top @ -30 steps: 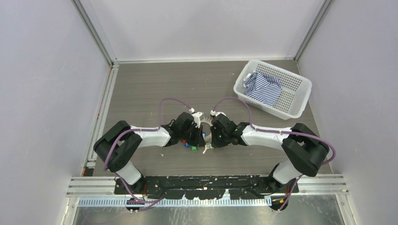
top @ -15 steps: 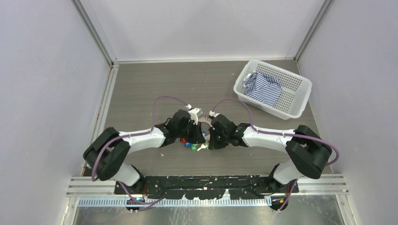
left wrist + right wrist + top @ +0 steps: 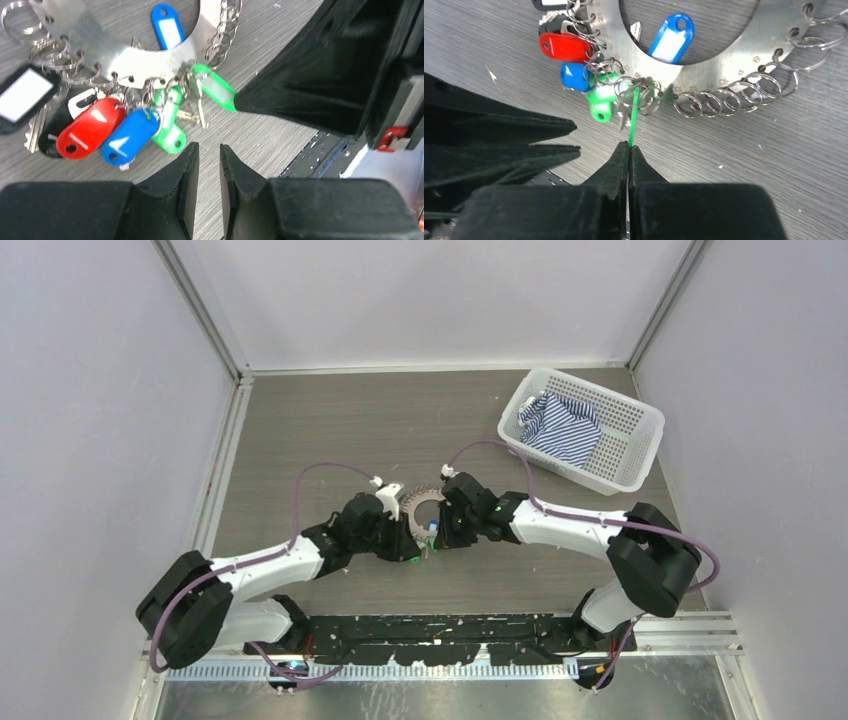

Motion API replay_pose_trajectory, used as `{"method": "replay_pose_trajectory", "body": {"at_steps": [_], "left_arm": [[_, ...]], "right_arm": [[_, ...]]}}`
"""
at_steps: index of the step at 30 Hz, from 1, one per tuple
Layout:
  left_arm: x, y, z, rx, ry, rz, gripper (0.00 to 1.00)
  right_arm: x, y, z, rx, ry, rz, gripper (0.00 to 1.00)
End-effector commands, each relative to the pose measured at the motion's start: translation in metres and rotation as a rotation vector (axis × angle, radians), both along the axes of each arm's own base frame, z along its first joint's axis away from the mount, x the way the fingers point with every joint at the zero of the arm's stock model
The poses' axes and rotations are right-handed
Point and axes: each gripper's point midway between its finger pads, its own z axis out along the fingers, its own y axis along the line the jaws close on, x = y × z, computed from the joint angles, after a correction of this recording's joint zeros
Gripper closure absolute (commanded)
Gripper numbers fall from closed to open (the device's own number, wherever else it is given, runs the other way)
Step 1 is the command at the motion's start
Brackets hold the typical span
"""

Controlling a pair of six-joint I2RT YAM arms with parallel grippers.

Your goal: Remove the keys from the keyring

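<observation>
— Where does the keyring (image 3: pixel 724 60) sit?

— Flat on the counter (image 3: pixel 320 430), between the two arms. The keys (image 3: pixel 120 132) crowd one stretch of its rim at 6 o'clock in the top view, the side facing the arm bases.

— Which tool has hold of anything?

— The right tool (image 3: pixel 628 149). Its fingers are pressed together on a green tag (image 3: pixel 215 89), which its own wrist camera sees edge-on as a thin green line.

— And the line of that tag?

— Its long axis runs straight from the fingertips toward 12 o'clock in the right wrist view and ends at a small split ring (image 3: pixel 640 95) on the rim. Tag and tool are in line, with the keyring dead ahead.

— The left tool (image 3: pixel 209 152)?

— Nearly closed, with a narrow slit between the fingers and nothing in it. The rest of the keys lie just ahead of it, at 11 o'clock in its view.

— So the pull?

— I judge it has to go toward 6 o'clock, away from the rim. The keyring will likely slide along unless the left tool pins it.
</observation>
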Motion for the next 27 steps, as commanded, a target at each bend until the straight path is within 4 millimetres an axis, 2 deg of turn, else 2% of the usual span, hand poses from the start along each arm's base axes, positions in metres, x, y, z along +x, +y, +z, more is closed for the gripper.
{"method": "replay_pose_trajectory", "body": {"at_steps": [1, 7, 8, 9, 13, 15, 19, 24, 25, 27], "left_arm": [[0.004, 0.003, 0.013, -0.032, -0.094, 0.051, 0.74], [0.002, 0.016, 0.014, 0.072, -0.254, 0.124, 0.59], [0.002, 0.016, 0.014, 0.075, -0.277, 0.136, 0.53], [0.001, 0.015, 0.014, 0.077, -0.293, 0.142, 0.51], [-0.002, 0.005, 0.006, 0.095, -0.346, 0.136, 0.51], [-0.002, -0.001, 0.003, 0.072, -0.399, 0.138, 0.54], [-0.007, -0.011, 0.011, 0.02, -0.579, 0.113, 0.57], [-0.008, -0.017, 0.014, 0.091, -0.738, 0.05, 0.57], [-0.009, -0.018, 0.016, 0.086, -0.742, 0.045, 0.57], [-0.012, -0.02, 0.018, 0.072, -0.744, 0.023, 0.56]], "right_arm": [[0.007, 0.015, 0.008, 0.014, 0.058, -0.065, 0.99], [0.011, 0.017, 0.004, 0.005, 0.109, -0.151, 0.99], [0.011, 0.017, 0.004, 0.002, 0.113, -0.163, 0.99], [0.011, 0.016, 0.004, 0.0, 0.117, -0.177, 0.99], [0.014, 0.013, 0.004, -0.005, 0.129, -0.224, 0.99], [0.016, 0.012, 0.005, 0.005, 0.135, -0.247, 0.99], [0.018, 0.014, 0.006, 0.029, 0.156, -0.271, 0.99], [0.022, 0.011, 0.007, 0.018, 0.155, -0.294, 0.99], [0.022, 0.008, 0.007, 0.001, 0.146, -0.296, 0.98], [0.023, -0.001, 0.005, -0.029, 0.115, -0.285, 0.87]]}}
